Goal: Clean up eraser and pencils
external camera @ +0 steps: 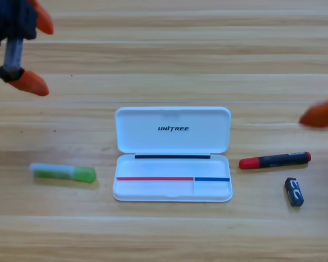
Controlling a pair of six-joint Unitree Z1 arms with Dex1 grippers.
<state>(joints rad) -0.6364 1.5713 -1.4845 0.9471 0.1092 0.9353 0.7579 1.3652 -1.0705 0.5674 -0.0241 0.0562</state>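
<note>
The green pencil [63, 173] is seen lying flat on the desk [164, 60], left of the open white case [173, 154] and well below the left pincer [35, 52], which is held at the upper left corner with its orange jaws spread apart. The black pencil with red ends [275, 160] lies just right of the case, and the eraser [294, 192], a small black block with white markings, rests near it, lower and further right. Both lie below the right pincer [321, 113], of which only one orange tip is seen at the right edge; whether its jaws are apart cannot be told. Nothing is gripped.
</note>
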